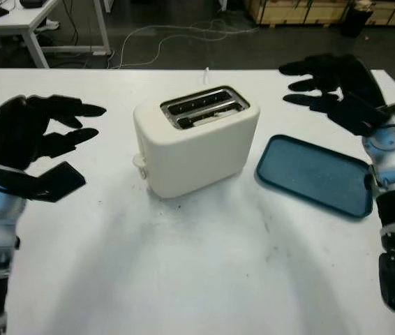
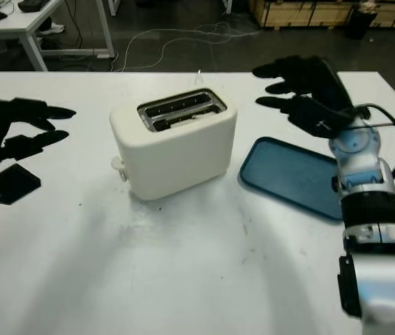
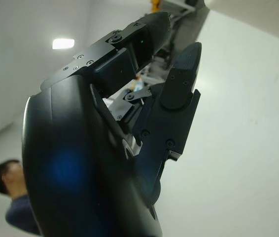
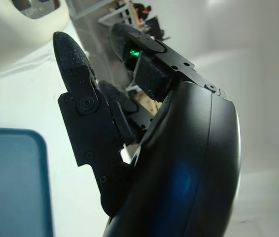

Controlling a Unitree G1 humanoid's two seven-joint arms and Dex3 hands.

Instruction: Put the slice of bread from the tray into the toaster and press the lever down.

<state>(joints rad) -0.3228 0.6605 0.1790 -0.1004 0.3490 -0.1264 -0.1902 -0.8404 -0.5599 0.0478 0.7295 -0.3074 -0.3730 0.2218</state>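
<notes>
Both hands are raised above the white table [image 1: 204,279] and hold nothing. One left hand [image 1: 33,143] hangs open at the left of the toaster, well apart from it, palm turned toward it. One right hand [image 1: 333,87] hangs open past the far edge of the tray, to the right of the toaster, touching neither.

One white toaster [image 1: 194,143] stands in the middle of the table, turned at a slant. It has two slots [image 1: 203,107] on top. Something pale shows inside the nearer slot [image 2: 187,120], which is likely the bread, though too little of it is visible to be sure. One small white lever [image 1: 139,162] sticks out low on the toaster's left end. It sits near the bottom of that end, so it may already be pressed down, but this cannot be told for certain.

One blue tray [image 1: 316,174] lies flat just right of the toaster, close to it but not touching. Nothing lies on the tray; no bread is there.

Judging from this, the bread seems to have been moved from tray to toaster. What is left, if anything, is pressing the lever, and the left hand is the nearer one to it.

Beyond the table's far edge are a dark floor with one white cable [image 1: 162,38], another white table [image 1: 26,21] at far left, and wooden crates [image 1: 309,10] at far right. A person [image 3: 11,197] appears in the left wrist view.
</notes>
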